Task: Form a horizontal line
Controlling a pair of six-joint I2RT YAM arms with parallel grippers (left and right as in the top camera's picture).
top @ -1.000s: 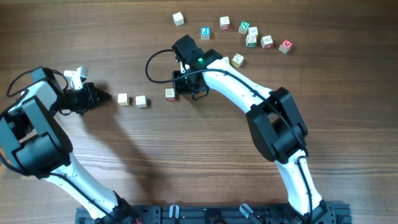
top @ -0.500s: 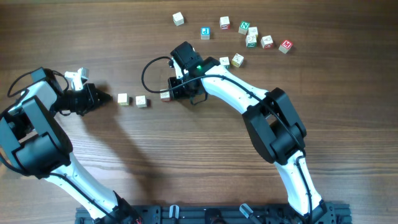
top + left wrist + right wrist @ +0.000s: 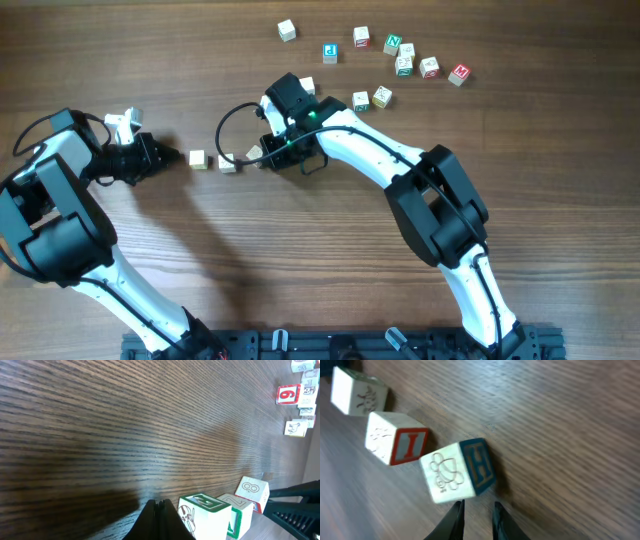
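Three-cube row (image 3: 228, 163) lies between the two grippers, cubes not flush. Left gripper (image 3: 171, 157) clenched, empty. Right gripper (image 3: 476, 508) barely parted, tips just behind the H cube (image 3: 459, 473), gripping nothing.

Three pale wooden cubes (image 3: 228, 163) lie in a rough left-to-right row at mid-table, with small gaps between them. The right gripper (image 3: 264, 154) is against the rightmost cube, and the left gripper (image 3: 172, 157) sits just left of the row. Lettered cubes (image 3: 405, 62) lie scattered at the back, around the middle.
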